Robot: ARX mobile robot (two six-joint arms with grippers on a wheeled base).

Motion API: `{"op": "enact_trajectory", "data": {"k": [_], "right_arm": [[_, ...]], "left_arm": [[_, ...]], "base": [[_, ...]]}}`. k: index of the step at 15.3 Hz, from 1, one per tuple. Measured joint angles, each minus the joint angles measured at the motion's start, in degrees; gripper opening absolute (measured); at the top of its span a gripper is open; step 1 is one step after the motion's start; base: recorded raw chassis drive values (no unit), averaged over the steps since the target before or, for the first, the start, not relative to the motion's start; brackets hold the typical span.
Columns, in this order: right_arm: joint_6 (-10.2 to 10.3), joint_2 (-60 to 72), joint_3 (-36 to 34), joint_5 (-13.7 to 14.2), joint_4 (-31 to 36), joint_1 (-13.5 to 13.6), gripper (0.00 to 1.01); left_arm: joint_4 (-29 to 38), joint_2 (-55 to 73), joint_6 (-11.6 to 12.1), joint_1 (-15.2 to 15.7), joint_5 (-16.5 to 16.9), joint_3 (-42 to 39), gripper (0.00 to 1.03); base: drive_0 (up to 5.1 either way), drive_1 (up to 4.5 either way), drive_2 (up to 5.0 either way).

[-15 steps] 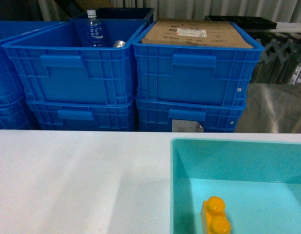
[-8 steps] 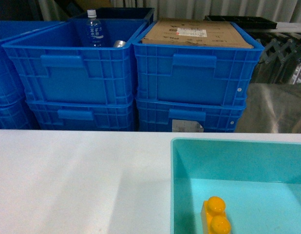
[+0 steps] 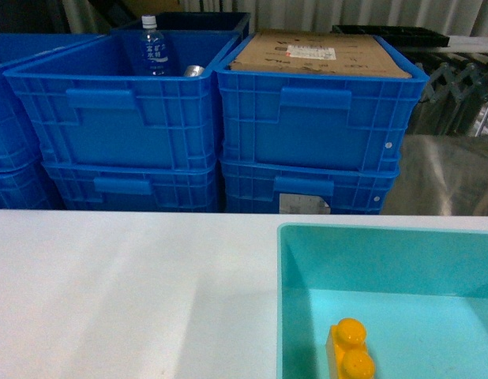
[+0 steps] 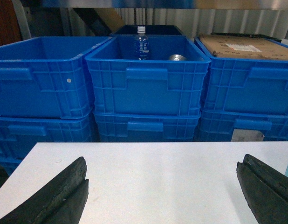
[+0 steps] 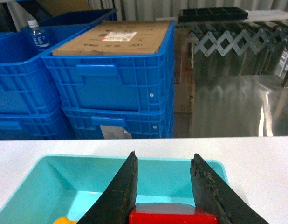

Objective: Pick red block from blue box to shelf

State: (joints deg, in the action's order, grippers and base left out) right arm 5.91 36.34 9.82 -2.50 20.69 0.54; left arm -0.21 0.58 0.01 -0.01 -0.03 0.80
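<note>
The red block (image 5: 172, 215) sits pinched between the two dark fingers of my right gripper (image 5: 165, 155), which is shut on it above the inside of the blue box (image 5: 65, 157). In the head view the blue box (image 3: 386, 229) stands at the right on the white table, and neither gripper nor the red block shows there. My left gripper (image 4: 163, 161) is open wide over the bare white tabletop (image 4: 158, 186), holding nothing. A shiny steel rail of the shelf (image 4: 158, 3) runs above the stacked dark blue crates.
A yellow two-stud brick (image 3: 350, 351) lies in the blue box. Behind the table stand stacked dark blue crates (image 3: 118, 126); one holds a water bottle (image 3: 153, 47), another a cardboard sheet (image 3: 315, 54). A shiny steel surface (image 5: 232, 107) lies at the right.
</note>
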Motion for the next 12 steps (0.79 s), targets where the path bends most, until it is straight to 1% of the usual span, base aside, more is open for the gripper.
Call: {"op": "enact_trajectory", "data": {"k": [1, 2, 3, 4, 6, 9, 10, 11, 12], "right_arm": [[-0.2, -1.0, -1.0, -2.3, 1.5, -1.4, 0.28], [-0.5, -1.8, -1.6, -4.0, 0.8, -2.9, 0.28], [-0.7, -2.5, -1.9, -4.2, 0.2, -3.6, 0.28], [-0.9, -3.2, -2.1, -4.4, -0.6, -3.5, 0.28], [-1.0, -4.7, -2.3, -4.2, -1.9, -2.7, 0.28], [-1.0, -5.0, -2.8, -1.9, -2.3, -0.2, 0.28], [-1.0, -5.0, -2.8, -1.2, -2.7, 1.1, 0.28], [-1.0, -5.4, -2.8, -0.8, -3.1, 1.8, 0.28], [-1.0, -6.0, -2.8, -0.5, -3.7, 1.8, 0.28]], "left_arm": [[0.0, 0.0, 0.0, 0.0, 0.0, 0.0, 0.98], [0.0, 0.0, 0.0, 0.0, 0.0, 0.0, 0.98], [0.0, 0.0, 0.0, 0.0, 0.0, 0.0, 0.98], [0.0, 0.0, 0.0, 0.0, 0.0, 0.0, 0.98], [0.0, 0.0, 0.0, 0.0, 0.0, 0.0, 0.98], [0.0, 0.0, 0.0, 0.0, 0.0, 0.0, 0.98], [0.0, 0.0, 0.0, 0.0, 0.0, 0.0, 0.98], [0.0, 0.0, 0.0, 0.0, 0.0, 0.0, 0.98], [0.0, 0.0, 0.0, 0.0, 0.0, 0.0, 0.98]], "base": [[0.0, 0.00, 0.0], [0.0, 0.00, 0.0], [0.0, 0.00, 0.0], [0.0, 0.00, 0.0], [0.0, 0.00, 0.0], [0.0, 0.00, 0.0], [0.0, 0.00, 0.0], [0.0, 0.00, 0.0], [0.0, 0.00, 0.0]]}}
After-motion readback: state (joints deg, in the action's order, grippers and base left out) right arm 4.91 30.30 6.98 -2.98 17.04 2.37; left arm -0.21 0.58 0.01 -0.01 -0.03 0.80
